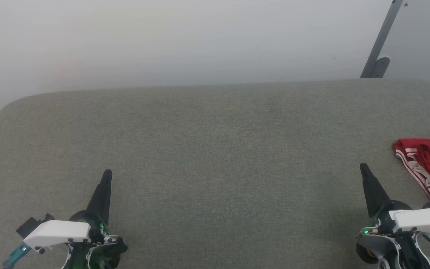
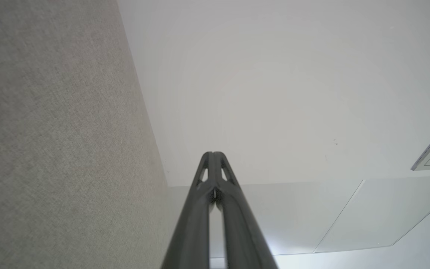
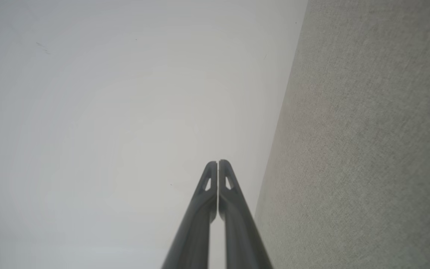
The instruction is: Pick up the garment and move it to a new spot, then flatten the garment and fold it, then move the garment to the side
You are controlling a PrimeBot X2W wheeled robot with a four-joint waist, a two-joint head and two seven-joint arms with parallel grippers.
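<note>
The garment (image 1: 429, 168), bright red with red-and-white striped trim, lies bunched at the right edge of the grey fabric surface (image 1: 215, 149) and is cut off by the frame. My right gripper (image 1: 363, 167) stands shut at the lower right, a short way left of the garment and apart from it. At the lower left my left gripper (image 1: 107, 173) is shut with nothing in it. Each wrist view shows its own gripper, left (image 2: 212, 154) and right (image 3: 217, 162), with fingers pressed together against a pale wall.
The grey surface has a rounded far-left corner and ends at a white wall (image 1: 185, 41). A grey metal bar (image 1: 381, 41) leans at the back right. Broad open fabric stretches between the two grippers.
</note>
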